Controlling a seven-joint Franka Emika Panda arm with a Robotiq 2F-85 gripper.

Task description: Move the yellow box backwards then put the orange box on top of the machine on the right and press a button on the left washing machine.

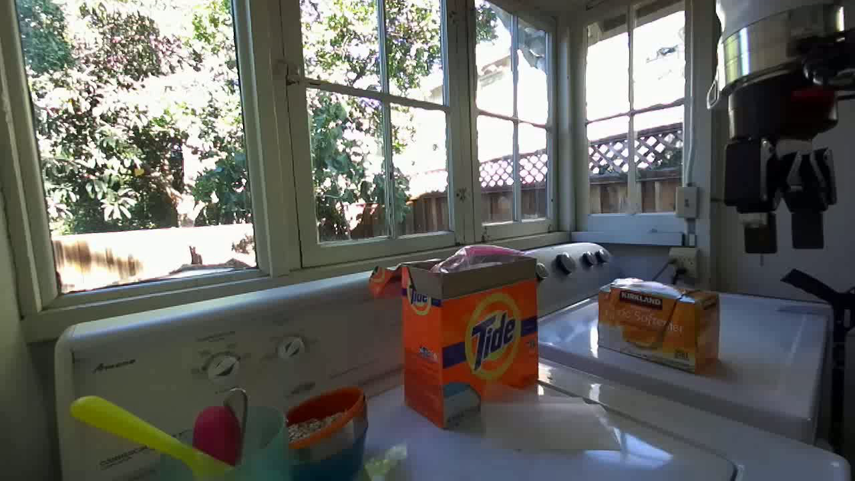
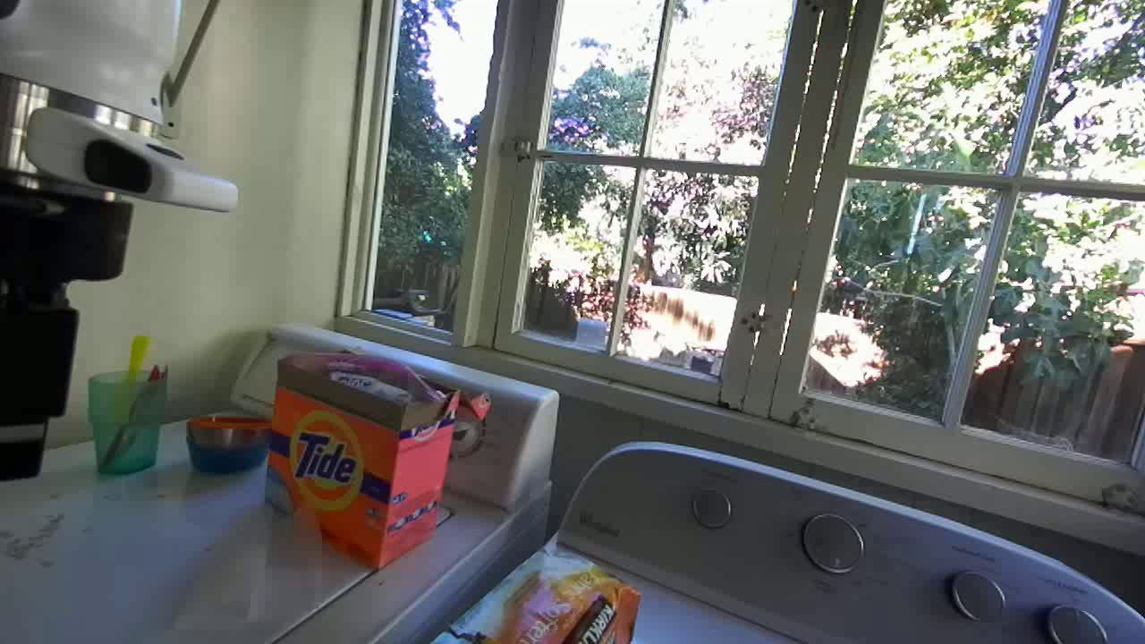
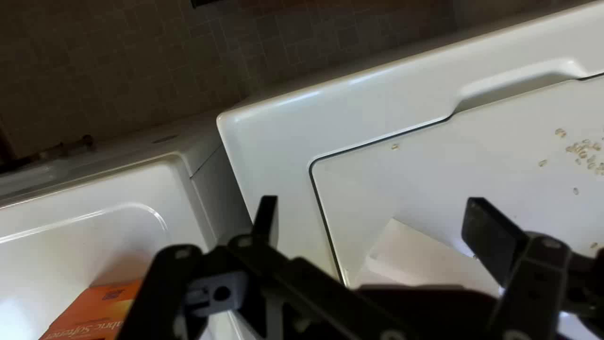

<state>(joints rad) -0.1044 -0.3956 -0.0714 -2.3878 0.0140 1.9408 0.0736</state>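
Note:
The yellow Kirkland softener box [image 1: 658, 327] [image 2: 559, 608] lies on the right machine [image 1: 768, 341] [image 2: 693, 617], in both exterior views. Its orange-yellow corner also shows in the wrist view [image 3: 96, 309]. The orange Tide box [image 1: 467, 354] [image 2: 353, 474] stands upright on the left washing machine [image 1: 160, 341] [image 2: 63, 563], its top open with pink plastic inside. I cannot make it out in the wrist view. My gripper [image 1: 775, 244] points down, raised above the machines and apart from both boxes. In the wrist view my gripper [image 3: 373, 208] is open with nothing between the fingers.
A teal cup [image 1: 267, 441] [image 2: 125, 438] with utensils and an orange-rimmed bowl [image 1: 327, 427] [image 2: 228, 447] of grains stand on the left machine. Loose grains [image 3: 585, 151] lie on its lid. A narrow gap [image 3: 222, 198] separates the machines. Windows [image 1: 381, 120] line the back.

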